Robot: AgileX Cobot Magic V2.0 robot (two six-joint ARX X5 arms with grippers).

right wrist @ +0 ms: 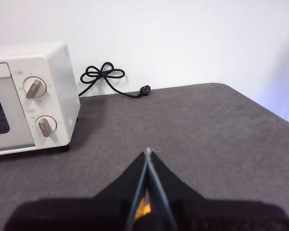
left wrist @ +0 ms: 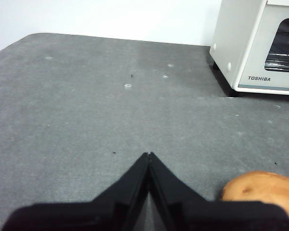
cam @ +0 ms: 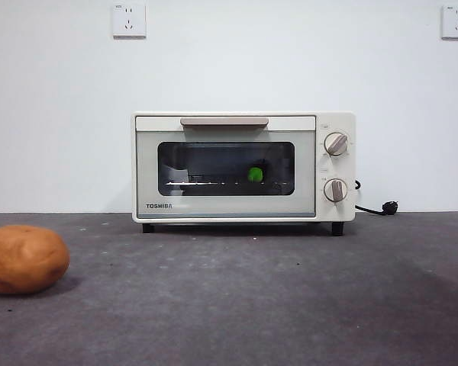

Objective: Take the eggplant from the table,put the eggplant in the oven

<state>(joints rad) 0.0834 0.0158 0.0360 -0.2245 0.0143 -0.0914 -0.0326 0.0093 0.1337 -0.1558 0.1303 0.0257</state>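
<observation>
The oven [cam: 243, 168] is seen on the table [cam: 244, 305] with its glass door shut. Behind the glass, the eggplant [cam: 255, 174] is made out only by its green stem cap, lying on the wire rack — the dark body cannot be distinguished. A brown potato [cam: 23, 259] is left on the table, well apart from the oven. The left gripper [left wrist: 149, 155] is held clenched above the felt near the potato — nothing is gripped. The right gripper [right wrist: 148, 153] is likewise closed and empty beside the oven's knob side.
</observation>
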